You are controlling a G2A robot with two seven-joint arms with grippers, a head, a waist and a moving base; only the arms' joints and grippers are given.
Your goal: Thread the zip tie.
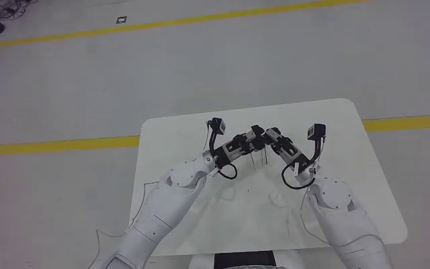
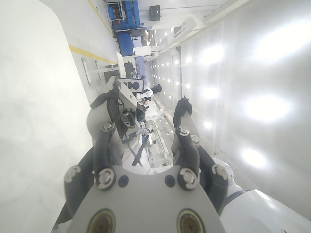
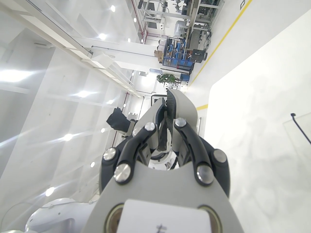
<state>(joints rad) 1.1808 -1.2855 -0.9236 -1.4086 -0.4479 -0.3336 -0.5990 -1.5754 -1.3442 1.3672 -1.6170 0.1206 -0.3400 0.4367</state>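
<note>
Both arms meet above the middle of the white table [image 1: 349, 134]. My right gripper [image 3: 167, 109] has its ribbed fingers close together, shut on a thin black zip tie [image 2: 140, 149] whose strip hangs out from it. My left gripper [image 2: 145, 107] stands open, its fingers [image 2: 182, 109] spread wide on either side of the right gripper's tip. From above, the left gripper [image 1: 253, 134] and the right gripper [image 1: 270, 135] nearly touch, with thin dark strands [image 1: 258, 159] under them. A second black zip tie [image 3: 299, 125] lies flat on the table.
The table's rounded far corner [image 3: 213, 86] and its edge are close by. Beyond it the grey floor carries a yellow line [image 1: 201, 19]. Racks and blue bins [image 3: 178, 54] stand far off in the room.
</note>
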